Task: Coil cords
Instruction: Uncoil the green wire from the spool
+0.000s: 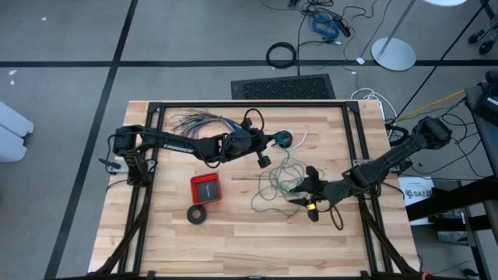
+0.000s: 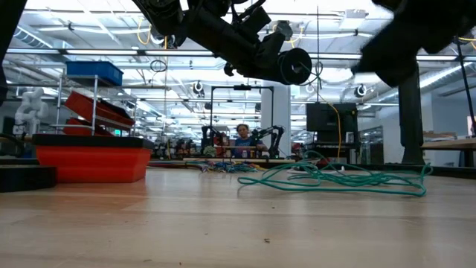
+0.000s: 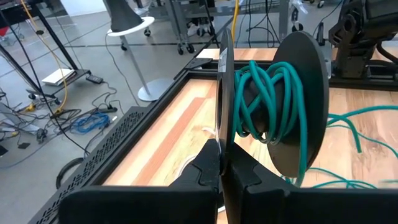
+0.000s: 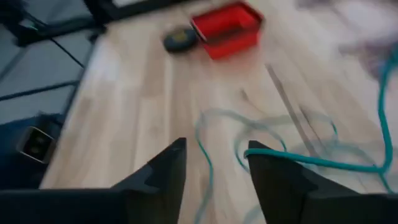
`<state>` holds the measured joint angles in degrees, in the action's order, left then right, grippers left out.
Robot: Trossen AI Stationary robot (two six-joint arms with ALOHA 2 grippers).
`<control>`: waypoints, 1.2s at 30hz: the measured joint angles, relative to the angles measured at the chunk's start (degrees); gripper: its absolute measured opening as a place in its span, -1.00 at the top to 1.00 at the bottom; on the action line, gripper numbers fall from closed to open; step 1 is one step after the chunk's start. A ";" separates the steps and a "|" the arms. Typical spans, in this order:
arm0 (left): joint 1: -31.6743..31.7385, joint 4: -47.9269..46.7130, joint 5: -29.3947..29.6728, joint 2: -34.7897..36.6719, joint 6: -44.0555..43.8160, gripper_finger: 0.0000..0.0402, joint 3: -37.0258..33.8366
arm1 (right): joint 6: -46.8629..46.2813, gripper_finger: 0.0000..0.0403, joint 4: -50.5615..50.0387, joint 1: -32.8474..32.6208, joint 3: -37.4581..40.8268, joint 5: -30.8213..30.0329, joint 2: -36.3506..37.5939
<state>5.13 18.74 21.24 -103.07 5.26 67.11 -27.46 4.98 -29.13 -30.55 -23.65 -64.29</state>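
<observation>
The teal wire [image 1: 278,180] is lying in a loose tangle near the middle of the desk [image 1: 156,241], and part of it is already wound on a black spool [image 3: 292,112], which the left gripper [image 3: 225,171] is holding up above the desk, at the far end of the tangle. The left fingers are pressed together on one thin disc of that spool, pinching its rim. A strand is running from the spool down into the tangle.

The right gripper [image 1: 307,201] is hovering high over the right edge of the tangle, on the side away from the red box. Its fingers [image 4: 163,171] are standing spread, with nothing between them; a loop of wire is lying on the desk just beyond the tips.

A thin white cord [image 1: 299,138] is lying just beyond the spool, toward the desk's far edge.

The wire looks light, thin and limp, with some springiness in its curls, so it will probably slide and snag on itself rather than lift as one piece. A single strand close to the spool seems the best place to pinch, since grabbing the heap could tighten a knot. The black tape ring [image 1: 198,214] is sitting just beside the red box, well apart from the tangle.
</observation>
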 joint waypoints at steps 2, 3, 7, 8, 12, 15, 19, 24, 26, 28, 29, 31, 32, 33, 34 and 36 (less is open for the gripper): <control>0.04 0.00 -0.05 0.00 0.02 1.00 0.00 | 5.03 0.17 5.31 -0.46 0.00 -0.11 0.00; 0.04 -0.02 -0.05 0.00 0.02 1.00 0.00 | 7.86 0.17 8.31 -0.67 0.00 -0.21 0.00; 0.04 0.00 -0.05 0.00 0.02 1.00 0.00 | 17.27 0.21 15.63 -0.44 0.00 -5.48 0.02; 0.04 0.02 -0.05 0.00 0.00 1.00 0.00 | 18.98 0.23 15.74 -0.07 -0.01 -8.31 0.02; 0.04 0.00 -0.05 0.00 0.00 1.00 0.00 | 22.72 0.29 15.36 3.34 0.00 -13.64 0.02; 0.04 0.00 -0.05 0.00 0.00 1.00 0.00 | 23.17 0.31 15.43 6.69 0.00 -13.23 0.02; 0.04 -0.26 -0.03 0.00 -0.02 1.00 0.00 | 20.52 0.32 14.64 9.69 -0.02 -10.45 0.02; 0.04 -0.82 -0.03 0.00 -0.02 1.00 0.00 | 9.09 0.32 2.40 10.32 -0.02 -4.61 0.00; 0.04 -1.28 -0.03 0.00 -0.02 1.00 0.00 | 2.27 0.32 -4.15 9.81 -0.02 -2.34 0.00; 0.04 -1.59 -0.03 0.00 -0.02 1.00 0.00 | -4.79 0.32 -10.65 8.93 0.00 -1.04 0.00; 0.04 -1.60 -0.03 0.00 -0.02 1.00 0.00 | -8.10 0.32 -13.53 8.48 0.00 -0.40 0.00; 0.04 -1.61 -0.03 0.00 -0.02 1.00 0.00 | -13.80 0.32 -18.77 7.32 0.00 1.20 0.00; 0.04 -1.62 -0.03 0.00 -0.02 1.00 0.00 | -16.30 0.32 -21.10 6.62 0.00 2.46 0.00; 0.04 -1.68 -0.03 0.00 -0.02 1.00 0.00 | -18.47 0.32 -22.91 5.93 0.00 3.94 0.00; 0.04 -1.72 -0.03 0.00 -0.02 1.00 0.00 | -20.26 0.32 -24.33 5.21 0.00 5.31 0.00; 0.04 -1.74 -0.03 0.00 -0.03 1.00 0.00 | -23.78 0.32 -26.80 3.46 0.00 8.24 0.00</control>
<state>5.17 17.00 21.21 -103.07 5.23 67.11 -51.24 -21.82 -25.67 -30.55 -15.41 -64.29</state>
